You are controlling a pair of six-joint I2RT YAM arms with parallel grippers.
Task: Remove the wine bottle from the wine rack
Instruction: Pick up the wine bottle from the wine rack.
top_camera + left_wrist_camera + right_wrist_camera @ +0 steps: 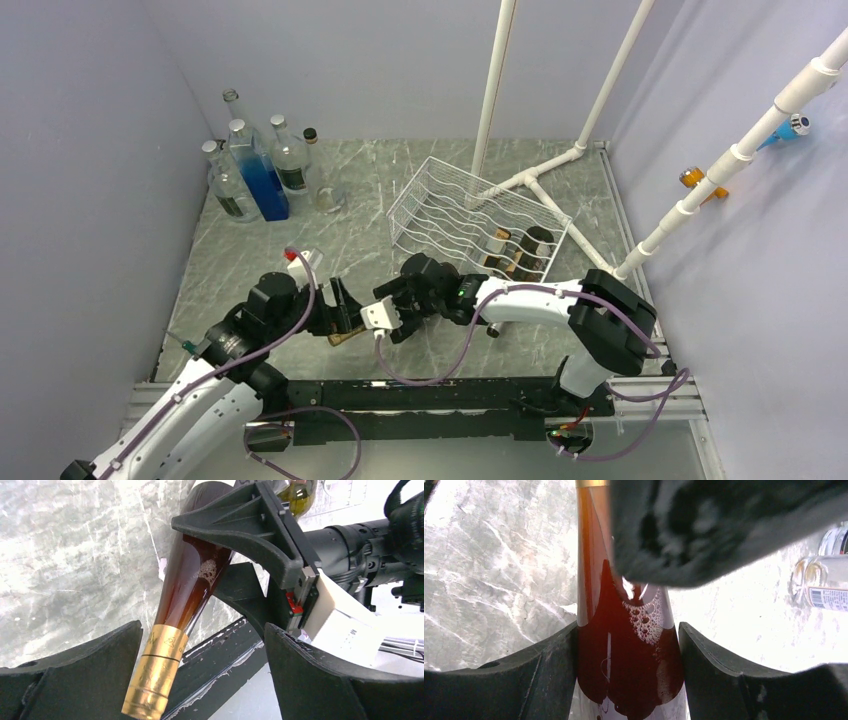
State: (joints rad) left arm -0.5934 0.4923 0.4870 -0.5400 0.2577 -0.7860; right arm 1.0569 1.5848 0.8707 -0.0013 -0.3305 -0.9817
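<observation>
Dark amber glass fills the wrist views: the wine bottle (190, 580) is off the wine rack (430, 215), held tilted over the grey marbled table (360, 230) near its front edge, where the two arms meet. The right gripper (626, 630) is clamped on the bottle's body, both fingers pressed against the glass, with bubbles showing in the red-brown liquid. The left gripper (202, 635) stands wide apart around the gold foil neck, its fingers clear of it on both sides. The white wire rack sits just behind the right arm, with two bottles (520, 250) lying at its right end. Several clear bottles (255, 165), one holding blue liquid, stand in the far left corner. White pipes (495, 90) rise behind the rack.
</observation>
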